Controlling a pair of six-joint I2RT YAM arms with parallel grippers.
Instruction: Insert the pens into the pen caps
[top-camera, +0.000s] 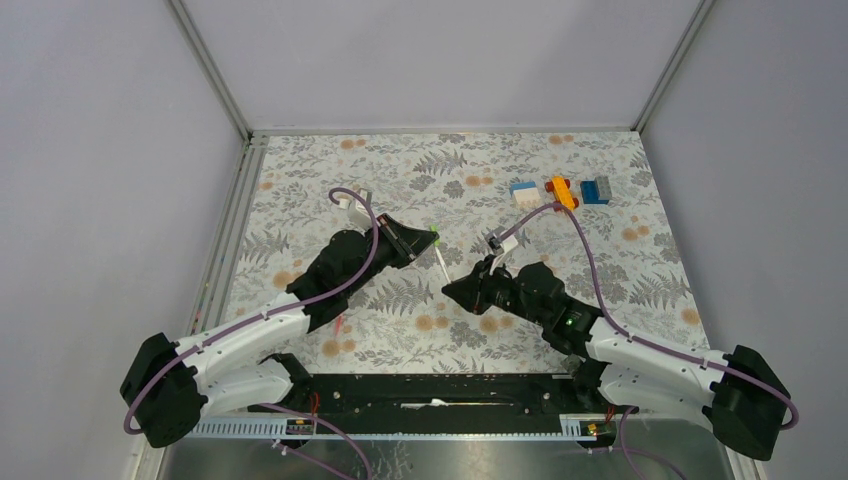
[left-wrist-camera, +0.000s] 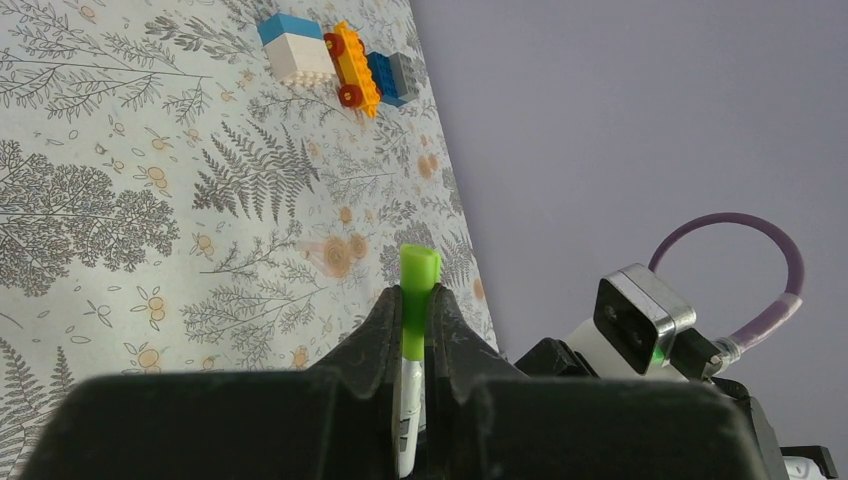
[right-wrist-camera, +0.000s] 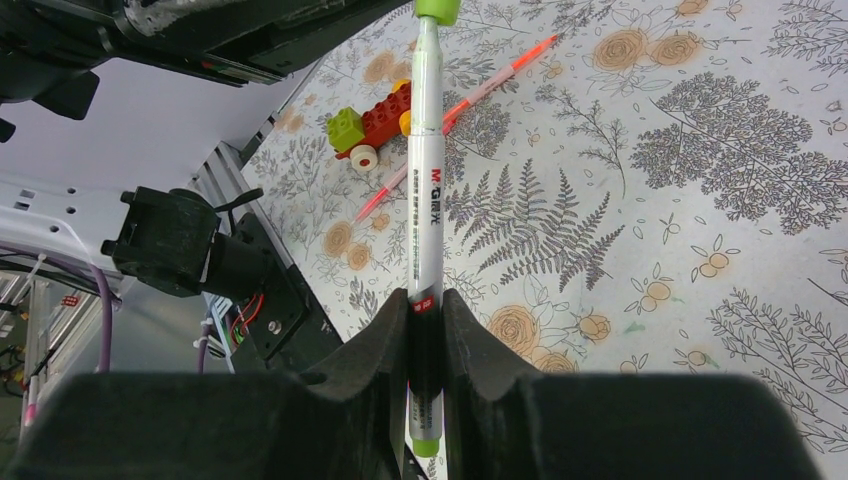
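Seen from above, your two arms reach inward and meet over the middle of the fern-patterned table (top-camera: 600, 260). Between them hangs the white pen (top-camera: 442, 265), clear of the surface and running from far left to near right.

Your left gripper (left-wrist-camera: 418, 305) is clenched on the green cap (left-wrist-camera: 419, 275). In the left wrist view, the cap's bright top sticks up from between the black fingers (left-wrist-camera: 375, 330), and the white barrel carries on below it between the pads. The cap sits at the far end of the pen, and the two appear joined.

Your right gripper (right-wrist-camera: 427, 300) is clamped around the near end of the same pen. In the right wrist view, the barrel rises straight up out of the fingers to the cap at the top edge. It has printed lettering along its side and a small green tip below the grip.

A thin pink pen (right-wrist-camera: 500, 78) lies flat on the table beyond the white pen. More pink shows on the other side of the barrel, though you cannot tell whether it is the same pen or a second one. Just beside it is a red toy block (right-wrist-camera: 372, 122) with green and yellow parts.

Three more toys sit in a row at the far right of the table, well apart from both grippers: a white and blue block (top-camera: 523, 192), an orange block (top-camera: 562, 190) and a blue and grey block (top-camera: 596, 190).
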